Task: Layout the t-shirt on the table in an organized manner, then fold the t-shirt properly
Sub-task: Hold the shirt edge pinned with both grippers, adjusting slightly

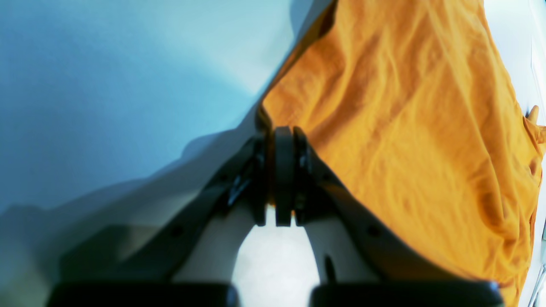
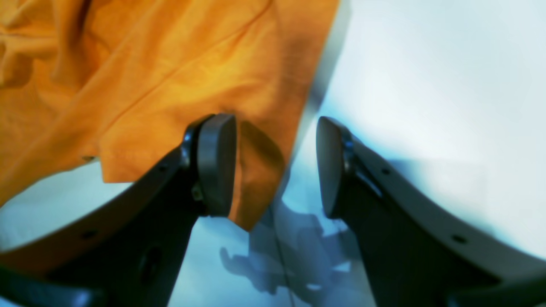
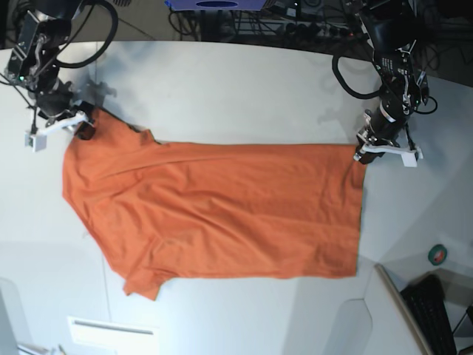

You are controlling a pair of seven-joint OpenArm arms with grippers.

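Base view shows the t-shirt (image 3: 222, 207) spread nearly flat across the table (image 3: 236, 81), its body lying sideways, with a pincer at each of the two far corners. The left gripper (image 3: 367, 151), on this view's right, sits at the hem corner; in the left wrist view its pads are pressed together with a thin edge of orange cloth caught between them, and the rest of the shirt fans out ahead of it and to one side. The right gripper (image 3: 81, 127), at the sleeve end, stands with its jaws wide apart; in the right wrist view a flap of sleeve hem hangs just inside one finger (image 2: 215, 164) while the other finger stands clear over bare table, so nothing is held there. As I judge it, the laying-out is well along but not finished: the near sleeve is bunched and partly tucked under, the shoulder end lies crooked, and wrinkles run across the body. No fold has been made. What is left, I reckon, is for the open pincer to close on its corner, for both to tension and straighten the cloth, and then all the folding.
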